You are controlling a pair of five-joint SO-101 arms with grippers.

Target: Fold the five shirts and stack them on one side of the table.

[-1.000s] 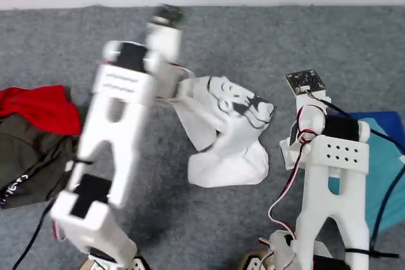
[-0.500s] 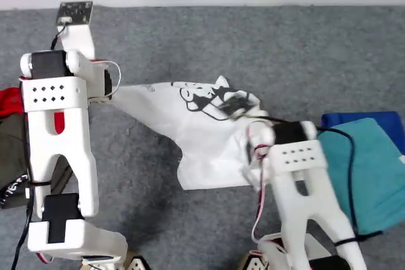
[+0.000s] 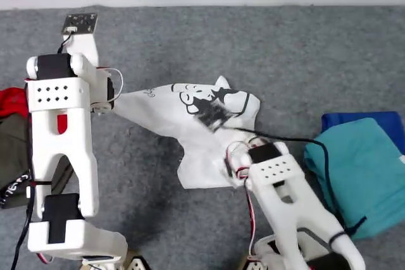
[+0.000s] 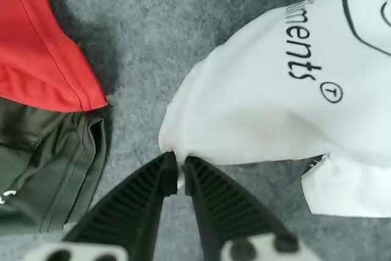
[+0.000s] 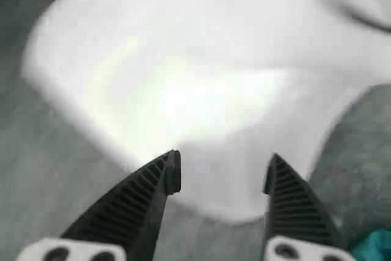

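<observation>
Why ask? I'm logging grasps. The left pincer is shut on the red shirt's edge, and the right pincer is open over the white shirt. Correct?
No: the left wrist view shows the left pincer shut on the edge of the white shirt, not the red shirt. The right pincer is open over the white shirt.

The table has a grey, carpet-like top. A crumpled white shirt with black print lies near its middle. At the left edge a red shirt touches a dark olive shirt; at the right, a teal shirt overlaps a blue shirt.
</observation>
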